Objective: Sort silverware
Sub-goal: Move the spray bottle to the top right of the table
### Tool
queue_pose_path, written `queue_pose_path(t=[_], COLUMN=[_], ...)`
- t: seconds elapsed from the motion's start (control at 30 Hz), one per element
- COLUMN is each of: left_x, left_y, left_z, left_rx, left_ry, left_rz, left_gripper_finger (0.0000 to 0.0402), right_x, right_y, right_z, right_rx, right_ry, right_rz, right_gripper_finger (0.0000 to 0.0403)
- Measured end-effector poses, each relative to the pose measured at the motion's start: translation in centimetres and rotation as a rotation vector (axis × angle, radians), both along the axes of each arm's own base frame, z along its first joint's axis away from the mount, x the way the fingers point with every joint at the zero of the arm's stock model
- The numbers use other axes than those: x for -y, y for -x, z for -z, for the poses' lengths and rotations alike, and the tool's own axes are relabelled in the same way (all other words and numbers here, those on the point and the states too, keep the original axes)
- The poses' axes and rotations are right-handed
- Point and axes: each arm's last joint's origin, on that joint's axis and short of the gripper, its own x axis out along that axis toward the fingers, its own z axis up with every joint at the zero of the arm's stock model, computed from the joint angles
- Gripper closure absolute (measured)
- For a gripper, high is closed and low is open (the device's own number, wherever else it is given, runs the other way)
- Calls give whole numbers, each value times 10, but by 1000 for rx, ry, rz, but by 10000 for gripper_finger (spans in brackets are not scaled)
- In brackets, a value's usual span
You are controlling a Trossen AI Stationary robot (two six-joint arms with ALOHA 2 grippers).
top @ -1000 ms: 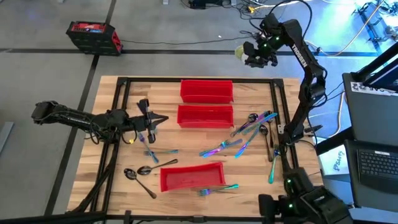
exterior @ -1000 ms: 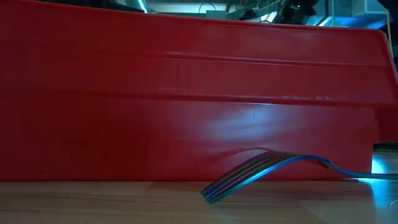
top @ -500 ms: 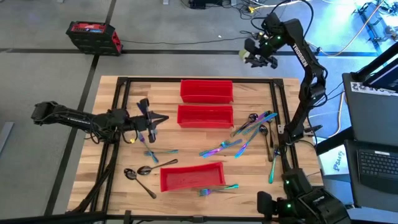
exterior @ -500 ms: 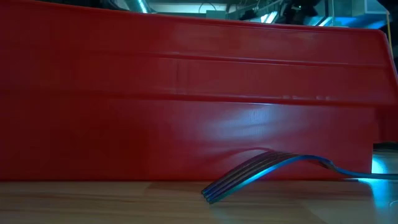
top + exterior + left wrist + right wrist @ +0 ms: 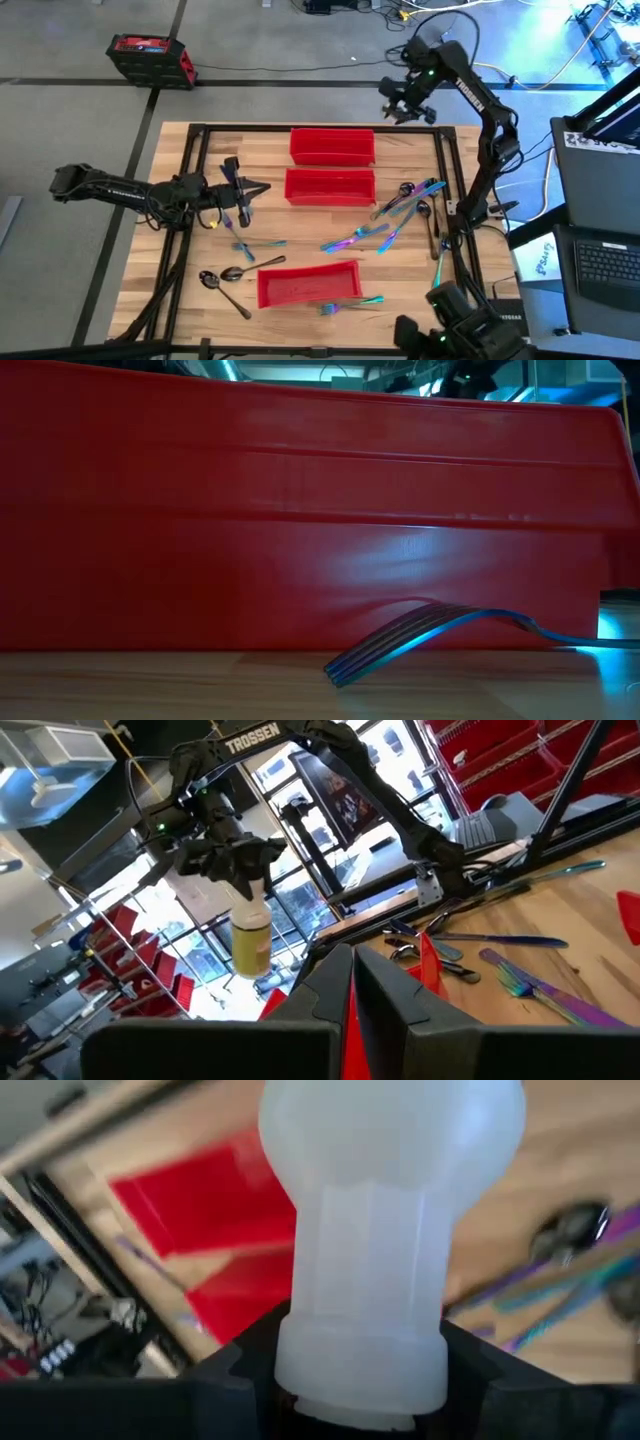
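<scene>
**Bottle held high, silverware spread on the desk**

My right gripper (image 5: 400,100) is raised above the far right corner of the desk (image 5: 180,260), its jaws pinching a pale bottle (image 5: 385,1230) around the neck. In my left wrist view the same bottle (image 5: 250,935) hangs upright under that gripper.

My left gripper (image 5: 240,192) is raised over the left side of the desk, jaws pressed together with nothing between them.

Three red bins (image 5: 332,146) lie on the desk: two at the far middle, one nearer the front. The silverware (image 5: 400,205) is scattered on the wood. The main cluster of iridescent pieces fans out to the right of the middle bin. A few pieces lie below my left gripper, two dark spoons (image 5: 222,277) lie to the left of the front bin, and a fork (image 5: 350,303) rests along the front bin's near wall. In the low view its tines (image 5: 385,645) curve up off the wood, seemingly touching the red wall, though I cannot be sure.
</scene>
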Motion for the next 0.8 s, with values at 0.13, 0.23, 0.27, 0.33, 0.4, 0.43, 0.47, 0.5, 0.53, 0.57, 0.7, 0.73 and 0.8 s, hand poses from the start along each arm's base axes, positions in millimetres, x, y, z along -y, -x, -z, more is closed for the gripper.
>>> queue_pose_path(t=[0.13, 0.23, 0.27, 0.33, 0.4, 0.43, 0.47, 0.5, 0.53, 0.57, 0.7, 0.73, 0.8], left_x=[0, 1, 1, 1, 1, 1, 1, 1, 1, 1, 1, 1, 1], left_y=[0, 0, 0, 0, 0, 0, 0, 0, 0, 0, 0, 0, 0], left_z=[0, 0, 0, 0, 0, 1, 1, 1, 1, 1, 1, 1, 2], left_rx=[-8, -8, -8, -5, -4, -5, -8, -10, -10, -12, -13, -13, -16], left_ry=[-30, -30, -28, -12, 3, 7, 9, 10, 10, 8, 5, 4, 4], left_rz=[9, 16, 17, 18, 20, 21, 21, 21, 21, 21, 20, 21, 20], left_gripper_finger=[400, 400, 400, 400, 400, 400, 400, 400, 400, 400, 400, 400, 400], right_x=[-7, -7, -7, -6, -6, -6, -7, -7, -6, -6, -4, -4, -2], right_y=[-10, -10, -9, -6, -5, -4, -4, -4, -1, 1, 9, 10, 13], right_z=[9, 14, 17, 24, 33, 37, 41, 45, 49, 52, 63, 65, 68], right_rx=[38, 38, 27, 7, -4, -11, -17, -22, -28, -32, -51, -50, -25], right_ry=[-83, -132, -141, -171, -211, -231, -251, -282, -312, -336, -394, -403, -419], right_rz=[-28, 6, 15, 33, 38, 44, 53, 72, 97, 115, 158, 160, 159], right_gripper_finger=[259, 259, 259, 259, 259, 259, 259, 259, 259, 259, 260, 260, 259])
